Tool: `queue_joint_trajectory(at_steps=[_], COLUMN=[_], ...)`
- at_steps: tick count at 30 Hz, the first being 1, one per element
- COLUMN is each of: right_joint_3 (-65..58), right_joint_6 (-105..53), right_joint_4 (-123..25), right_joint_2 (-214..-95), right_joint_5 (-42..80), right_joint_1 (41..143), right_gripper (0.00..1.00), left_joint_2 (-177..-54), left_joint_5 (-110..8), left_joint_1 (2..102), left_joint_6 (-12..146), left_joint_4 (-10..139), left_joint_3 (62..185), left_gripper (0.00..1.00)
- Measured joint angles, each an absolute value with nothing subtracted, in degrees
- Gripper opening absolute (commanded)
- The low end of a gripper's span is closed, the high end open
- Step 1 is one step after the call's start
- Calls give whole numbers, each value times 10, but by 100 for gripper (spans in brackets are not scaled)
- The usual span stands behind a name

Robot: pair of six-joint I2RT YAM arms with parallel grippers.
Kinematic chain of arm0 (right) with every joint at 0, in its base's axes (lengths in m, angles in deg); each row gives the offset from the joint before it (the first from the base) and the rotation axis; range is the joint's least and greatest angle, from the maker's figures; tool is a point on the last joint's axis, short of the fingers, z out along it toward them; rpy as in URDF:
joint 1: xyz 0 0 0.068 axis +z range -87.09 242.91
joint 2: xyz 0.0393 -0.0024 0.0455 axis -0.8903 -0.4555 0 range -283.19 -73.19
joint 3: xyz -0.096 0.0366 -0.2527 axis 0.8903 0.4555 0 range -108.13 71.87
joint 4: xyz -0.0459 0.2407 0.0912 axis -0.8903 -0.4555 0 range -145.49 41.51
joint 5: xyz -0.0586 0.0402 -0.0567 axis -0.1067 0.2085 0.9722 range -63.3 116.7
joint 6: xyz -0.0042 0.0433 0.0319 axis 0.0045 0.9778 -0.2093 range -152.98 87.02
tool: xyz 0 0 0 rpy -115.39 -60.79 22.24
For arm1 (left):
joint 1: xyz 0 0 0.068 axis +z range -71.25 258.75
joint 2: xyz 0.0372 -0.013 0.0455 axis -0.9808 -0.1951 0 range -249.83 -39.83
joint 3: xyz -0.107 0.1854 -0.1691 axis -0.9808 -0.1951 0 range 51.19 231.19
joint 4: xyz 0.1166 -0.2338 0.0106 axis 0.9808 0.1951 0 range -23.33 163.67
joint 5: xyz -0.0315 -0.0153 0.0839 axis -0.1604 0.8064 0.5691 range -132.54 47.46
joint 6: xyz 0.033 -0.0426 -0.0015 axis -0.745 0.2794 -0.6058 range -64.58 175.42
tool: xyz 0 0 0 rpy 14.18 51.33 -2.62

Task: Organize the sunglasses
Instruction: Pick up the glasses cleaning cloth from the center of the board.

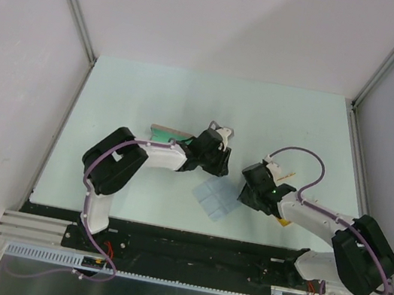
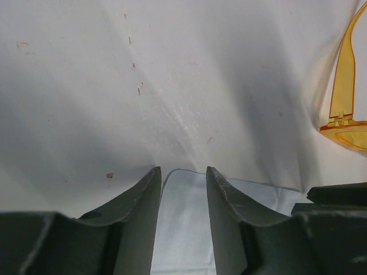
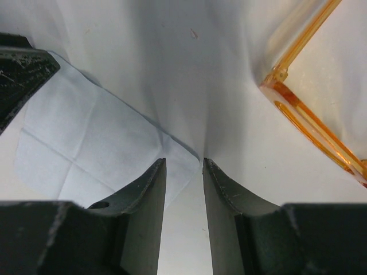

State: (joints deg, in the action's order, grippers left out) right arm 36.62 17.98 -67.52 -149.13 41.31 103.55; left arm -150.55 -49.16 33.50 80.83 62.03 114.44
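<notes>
Sunglasses (image 2: 344, 80): lying on the desk (image 1: 153, 94) just right of the cloth (image 3: 86, 143), unheld.
Left gripper (image 2: 182, 170): hovering at the cloth's far edge, fingers apart.
Right gripper (image 3: 182, 161): hovering at the cloth's right corner, fingers apart; both seemingly positioning to pinch it together.

Both wrist views cut the sunglasses (image 2: 344, 80) off at the right edge (only one end shows).

No lettering, label, brand or number can be read anywhere (all three views alike).
</notes>
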Motion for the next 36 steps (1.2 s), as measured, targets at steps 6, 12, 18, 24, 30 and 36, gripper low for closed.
queue_joint_trajectory(at_steps=[6, 12, 18, 24, 30, 36], right_joint_3=[366, 366, 366, 366, 366, 365], right_joint_6=[178, 178, 178, 178, 177, 176], right_joint_4=[-659, -635, -624, -616, -608, -600], right_joint_2=[-1504, -1513, -1517, -1521, -1526, -1533], right_joint_5=[405, 396, 393, 393, 393, 393], right_joint_1=[1029, 1029, 1029, 1029, 1029, 1027], right_gripper=[36, 36, 36, 34, 25, 23], left_joint_2=[-1505, -1504, -1503, -1498, -1497, -1497], left_joint_5=[-491, -496, -502, -502, -499, -496], left_joint_1=[335, 335, 332, 329, 329, 328], left_joint_6=[808, 807, 804, 804, 802, 797], left_joint_4=[611, 602, 598, 595, 596, 600], left_joint_3=[1138, 1131, 1128, 1119, 1119, 1119], left_gripper=[40, 36, 36, 36, 29, 29])
